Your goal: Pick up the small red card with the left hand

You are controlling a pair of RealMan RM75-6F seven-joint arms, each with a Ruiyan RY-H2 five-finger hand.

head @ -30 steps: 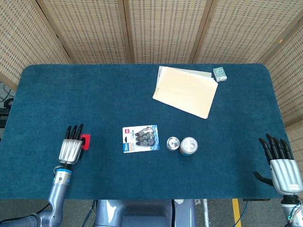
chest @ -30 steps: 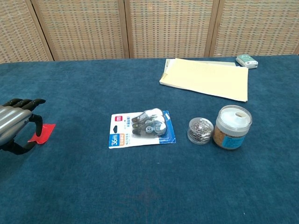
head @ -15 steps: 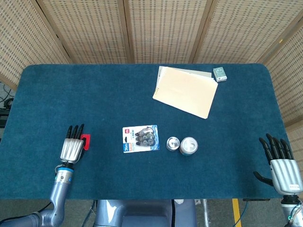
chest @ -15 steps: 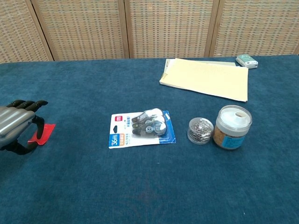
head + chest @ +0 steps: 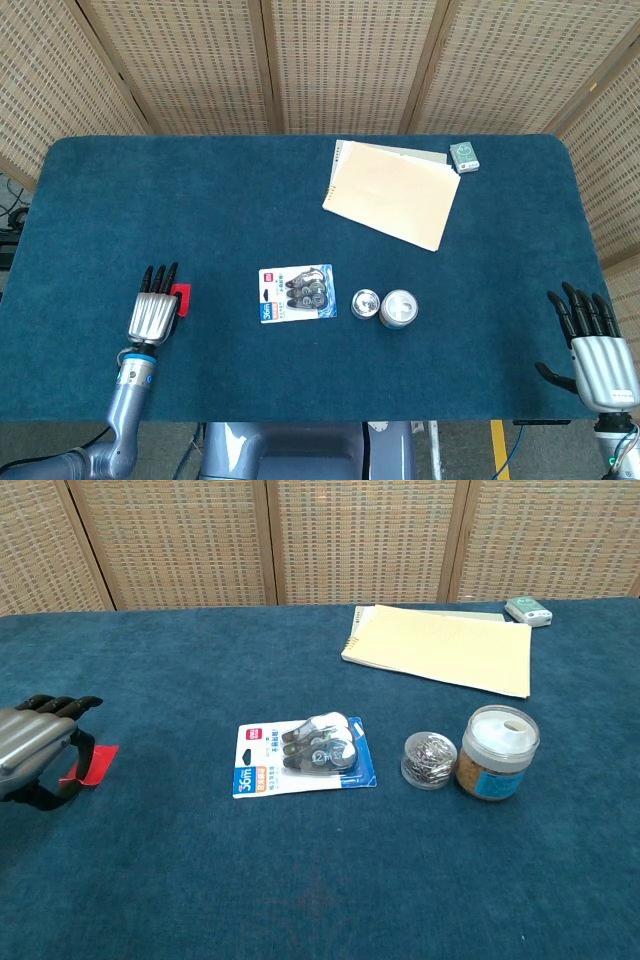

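One small red card [image 5: 90, 764], thin, light and likely bendy, lies flat on the blue table cloth [image 5: 200, 200], so an exposed edge looks the best hold. The left hand [image 5: 152, 312] sits over it, fingers curled at the card; whether it grips I cannot tell. The right hand [image 5: 595, 350] rests apart, empty and spread.

The blister pack [image 5: 305, 757] reads "36m", seemingly; other print is illegible.

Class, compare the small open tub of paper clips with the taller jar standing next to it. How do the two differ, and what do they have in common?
The tub of paper clips is low and clear, with no lid, so its silvery clips show; the jar is taller, wider and capped with a white lid that has a hole in it. The tub is bare; the jar has a printed label around it. Both are round, upright and stand side by side on the blue table.
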